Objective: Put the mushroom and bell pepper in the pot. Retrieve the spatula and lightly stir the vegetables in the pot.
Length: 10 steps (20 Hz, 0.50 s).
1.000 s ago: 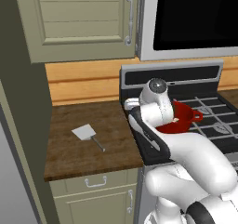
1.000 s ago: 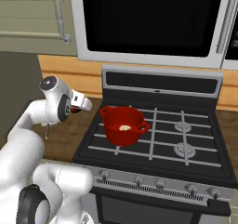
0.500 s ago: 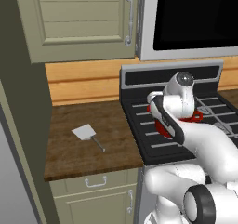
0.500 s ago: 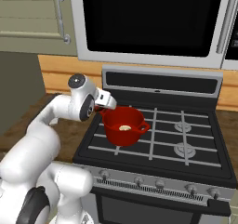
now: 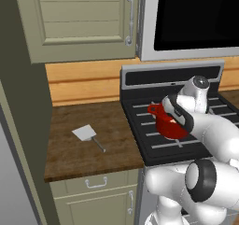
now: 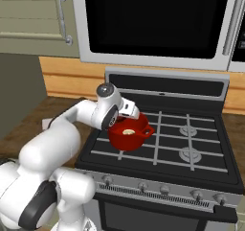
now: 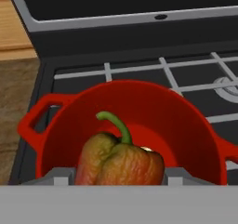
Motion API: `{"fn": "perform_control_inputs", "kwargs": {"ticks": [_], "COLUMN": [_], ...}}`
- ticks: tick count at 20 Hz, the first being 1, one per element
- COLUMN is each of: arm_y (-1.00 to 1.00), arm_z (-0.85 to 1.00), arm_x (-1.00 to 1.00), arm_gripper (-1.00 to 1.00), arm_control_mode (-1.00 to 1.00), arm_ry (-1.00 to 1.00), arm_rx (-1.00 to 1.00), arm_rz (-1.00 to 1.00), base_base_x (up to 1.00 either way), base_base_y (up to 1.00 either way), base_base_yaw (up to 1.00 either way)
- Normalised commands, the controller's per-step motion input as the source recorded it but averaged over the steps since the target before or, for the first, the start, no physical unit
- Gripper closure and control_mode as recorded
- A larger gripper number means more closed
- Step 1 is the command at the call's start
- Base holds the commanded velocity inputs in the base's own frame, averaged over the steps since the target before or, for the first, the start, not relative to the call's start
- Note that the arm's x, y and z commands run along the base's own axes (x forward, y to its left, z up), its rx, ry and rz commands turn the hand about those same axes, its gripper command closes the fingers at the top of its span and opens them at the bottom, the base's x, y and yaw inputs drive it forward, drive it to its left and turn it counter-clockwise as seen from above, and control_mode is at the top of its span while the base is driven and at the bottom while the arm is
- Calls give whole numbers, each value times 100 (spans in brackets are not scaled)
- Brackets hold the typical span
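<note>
The gripper (image 7: 120, 174) is clamped on the bell pepper (image 7: 118, 160), held just above the pot's (image 7: 56, 139) open mouth. A pale bit, likely the mushroom (image 6: 128, 132), lies inside below it. Dropping the pepper remains, then fetching the spatula (image 5: 87, 134), well off to the hand's left on the counter (image 5: 70, 156), and stirring.
</note>
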Motion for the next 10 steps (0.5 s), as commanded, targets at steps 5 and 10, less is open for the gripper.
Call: {"fn": "perform_control_inputs", "kwargs": {"ticks": [5,10], "arm_y": [-19,-3], "arm_z": [-50,-52], "arm_x": [0,0], "arm_gripper": [100,100], "arm_control_mode": [-100,-100], "arm_ry": [3,5], "arm_rx": [0,-1], "arm_rz": [0,0], "base_base_x": [0,0], "base_base_y": [0,0], "base_base_yaw": [0,0]}}
